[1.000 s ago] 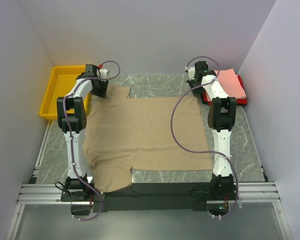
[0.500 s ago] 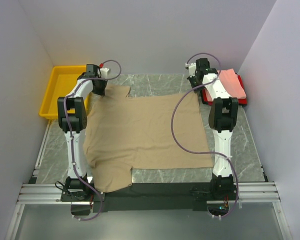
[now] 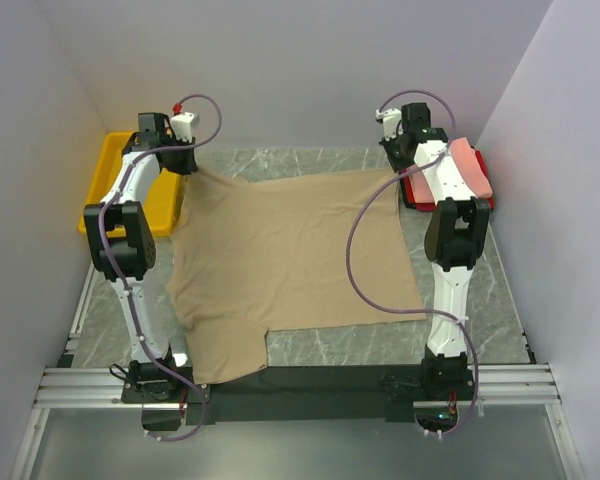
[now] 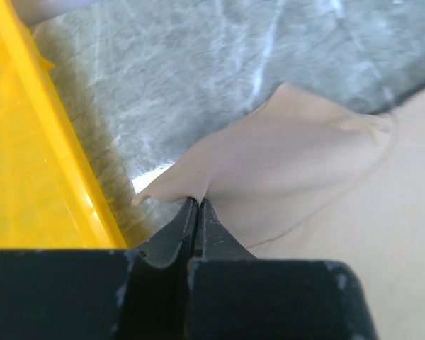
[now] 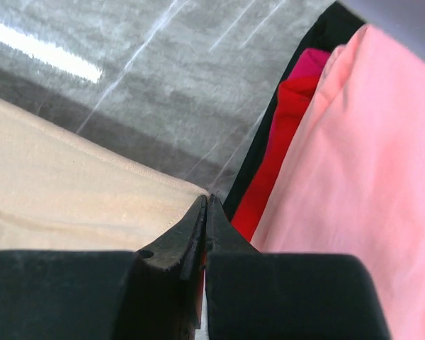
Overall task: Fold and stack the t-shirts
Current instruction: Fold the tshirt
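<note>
In the top view, the tan t-shirt (image 3: 290,255) lies spread on the grey surface (image 3: 320,345), and one side of it reaches just beside the yellow bin (image 3: 98,200). The left claw (image 3: 188,165) stands just beside the bin and holds up the shirt's corner there. The right claw (image 3: 396,165) is well apart from the bin and holds up the opposite back corner, so the edge between them hangs a little above the surface. Still farther from the bin, the salmon pink t-shirt (image 3: 468,170) lies folded on top of the red t-shirt (image 3: 420,192).

In the left wrist view, the fingers are pressed together on a thin tip of the tan cloth, which seems to be a sleeve. The bin's wall is close by.

In the right wrist view, the fingers are clamped on the tan hem corner, next to the pink and red stack, on the side of it toward the bin.

The cloth looks light, soft and limp. It will probably sag and wrinkle between two holds, and a thin pinch could slip. Corners and hems, taken as a pair, seem the best places to hold it, because then the edge stays straight.

No brand, label or writing can be read in any view.
</note>
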Robot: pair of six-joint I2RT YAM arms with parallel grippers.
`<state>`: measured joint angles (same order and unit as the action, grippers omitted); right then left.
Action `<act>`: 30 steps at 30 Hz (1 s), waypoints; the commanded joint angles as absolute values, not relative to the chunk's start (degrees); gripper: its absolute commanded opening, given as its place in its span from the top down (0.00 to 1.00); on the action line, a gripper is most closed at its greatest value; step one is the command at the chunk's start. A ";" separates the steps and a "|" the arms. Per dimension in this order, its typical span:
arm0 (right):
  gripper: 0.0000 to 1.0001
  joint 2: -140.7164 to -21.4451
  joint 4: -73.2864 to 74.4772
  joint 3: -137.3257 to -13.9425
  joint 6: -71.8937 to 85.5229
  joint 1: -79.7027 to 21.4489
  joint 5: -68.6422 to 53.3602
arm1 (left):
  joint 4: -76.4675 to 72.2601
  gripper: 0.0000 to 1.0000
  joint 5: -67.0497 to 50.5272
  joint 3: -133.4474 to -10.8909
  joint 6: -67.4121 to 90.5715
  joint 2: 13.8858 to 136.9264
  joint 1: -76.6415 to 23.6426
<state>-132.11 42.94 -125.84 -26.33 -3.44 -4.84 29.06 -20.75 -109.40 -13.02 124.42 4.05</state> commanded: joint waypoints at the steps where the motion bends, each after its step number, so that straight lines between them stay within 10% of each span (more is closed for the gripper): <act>1: 1.00 -127.71 42.01 -124.11 -27.33 -2.29 -5.80 | 27.95 0.99 -24.96 -106.79 -15.03 119.01 3.87; 30: 1.00 -121.20 46.76 -114.53 -35.77 -0.26 -13.45 | 40.69 0.99 -29.00 -82.53 -17.05 95.19 3.95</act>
<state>-125.82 46.13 -115.42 -33.67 -0.84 -12.16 38.30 -27.09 -84.07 -15.84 99.22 3.90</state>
